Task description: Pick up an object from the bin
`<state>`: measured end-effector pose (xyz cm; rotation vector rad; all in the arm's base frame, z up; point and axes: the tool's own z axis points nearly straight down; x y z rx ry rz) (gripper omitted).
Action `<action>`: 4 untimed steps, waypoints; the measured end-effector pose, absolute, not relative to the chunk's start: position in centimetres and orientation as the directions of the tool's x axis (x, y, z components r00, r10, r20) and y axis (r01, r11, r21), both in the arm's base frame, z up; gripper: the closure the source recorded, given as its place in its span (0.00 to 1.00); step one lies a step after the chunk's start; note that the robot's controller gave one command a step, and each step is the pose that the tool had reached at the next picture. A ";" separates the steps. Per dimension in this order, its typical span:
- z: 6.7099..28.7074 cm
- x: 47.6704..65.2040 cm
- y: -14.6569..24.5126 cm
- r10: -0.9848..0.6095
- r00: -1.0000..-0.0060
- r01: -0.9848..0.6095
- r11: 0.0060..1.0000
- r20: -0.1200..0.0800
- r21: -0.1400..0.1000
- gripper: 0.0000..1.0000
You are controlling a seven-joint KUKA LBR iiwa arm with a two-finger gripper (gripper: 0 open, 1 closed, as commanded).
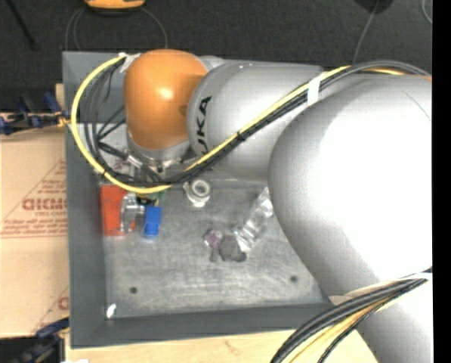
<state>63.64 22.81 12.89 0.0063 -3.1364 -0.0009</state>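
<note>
My gripper [143, 174] hangs under the arm's orange cover at the bin's left side, its lower end just above a small group of things. An orange-red block [111, 209] lies by the left wall, directly below the gripper. A small grey piece [131, 216] rests against the block's right side. A blue block [152, 221] lies right beside that. A white ring-shaped cap [198, 190] sits a little to the right of the gripper.
A crumpled clear plastic piece [256, 221] and a small purple-and-grey thing [225, 246] lie near the bin's middle. The big silver arm covers the bin's back and right parts. The left wall is close to the orange-red block.
</note>
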 end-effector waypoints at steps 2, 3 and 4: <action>7.5 63.0 18.9 -0.781 -0.625 -0.781 0.625 -0.010 -0.007 0.00; 7.5 64.0 15.3 -0.809 -0.587 -0.809 0.587 -0.012 -0.006 0.00; 7.7 64.1 15.4 -0.807 -0.590 -0.807 0.590 -0.016 -0.007 1.00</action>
